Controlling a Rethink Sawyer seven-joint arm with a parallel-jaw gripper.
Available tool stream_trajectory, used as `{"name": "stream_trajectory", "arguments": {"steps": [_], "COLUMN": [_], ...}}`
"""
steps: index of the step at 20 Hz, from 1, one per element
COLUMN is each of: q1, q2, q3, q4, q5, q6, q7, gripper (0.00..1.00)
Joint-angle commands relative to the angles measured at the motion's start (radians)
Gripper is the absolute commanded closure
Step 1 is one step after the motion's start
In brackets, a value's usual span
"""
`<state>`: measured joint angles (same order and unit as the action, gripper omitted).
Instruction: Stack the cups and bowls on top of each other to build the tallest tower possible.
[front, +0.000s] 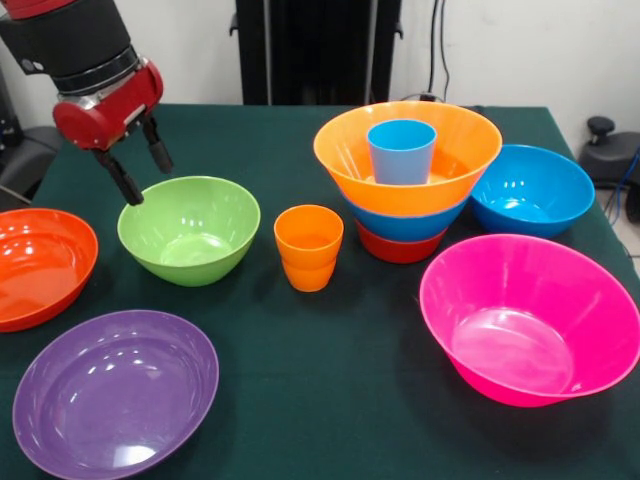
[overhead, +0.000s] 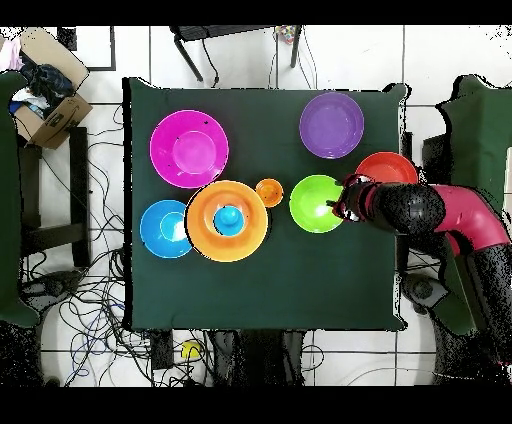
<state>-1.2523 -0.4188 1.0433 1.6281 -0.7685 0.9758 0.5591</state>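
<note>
My hand (front: 140, 170) hovers open and empty at the rim of the lime green bowl (front: 190, 228), one finger over the edge and one outside.

The bowl looks light, stiff and glossy, so I expect it to slip. I would pinch its thin rim wall squarely, never the curved flank. It stands on the worktop (front: 330, 330) between the red-orange bowl (front: 40, 265) and the orange cup (front: 308, 246), well apart from the tower (front: 408, 175) with the light blue cup (front: 401, 150) on top.

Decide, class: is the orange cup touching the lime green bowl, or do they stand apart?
Apart. The front view shows a strip of dark green table cloth between the orange cup and the lime green bowl; the overhead view shows the same gap.
</note>
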Motion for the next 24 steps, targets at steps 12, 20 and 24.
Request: {"name": "stream_trajectory", "arguments": {"steps": [12, 20, 24], "q1": [-0.002, -0.006, -0.021], "q2": [0.049, 0.091, 0.127], "q3": [-0.051, -0.069, -0.068], "q4": [0.131, 0.123, 0.106], "q5": [-0.138, -0.189, -0.211], "q6": [0.014, -0.075, -0.092], "q7": [-0.448, -0.432, -0.467], "gripper": [0.0, 0.0, 0.0]}}
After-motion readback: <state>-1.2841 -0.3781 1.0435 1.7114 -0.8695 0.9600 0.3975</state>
